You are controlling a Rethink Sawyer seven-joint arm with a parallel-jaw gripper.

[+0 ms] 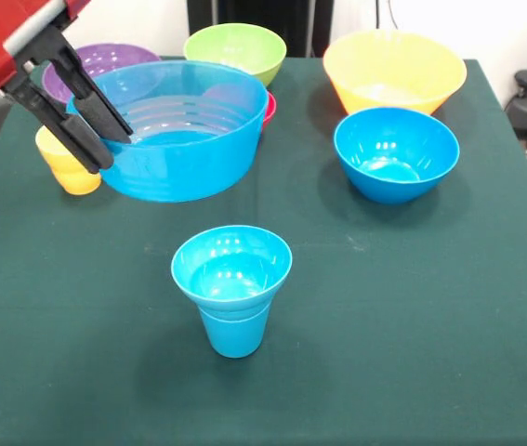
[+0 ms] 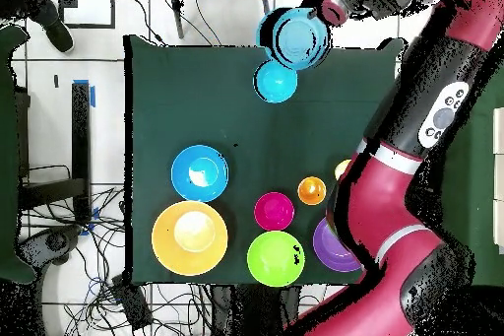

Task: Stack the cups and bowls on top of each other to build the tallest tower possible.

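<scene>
My gripper (image 1: pixel 112 149) is shut on the rim of the large blue bowl (image 1: pixel 184 135), one finger inside and one outside, and holds it raised and slightly tilted at the left. In the overhead view the bowl (image 2: pixel 295 38) hangs beside the gripper (image 2: pixel 325 15), close to the tower. The tower (image 1: pixel 232 288) is a blue cup with a small blue bowl on it, near the front centre; it also shows in the overhead view (image 2: pixel 277 81). A yellow cup (image 1: pixel 70 163) stands behind the held bowl. The orange cup (image 2: pixel 312 190) shows only from overhead.
A medium blue bowl (image 1: pixel 395 153) and the yellow-orange bowl (image 1: pixel 393 70) sit at the right. A green bowl (image 1: pixel 235 51), a purple bowl (image 1: pixel 96 65) and a red bowl (image 1: pixel 269 107) sit at the back. The arm (image 2: pixel 413 135) covers one side of the table.
</scene>
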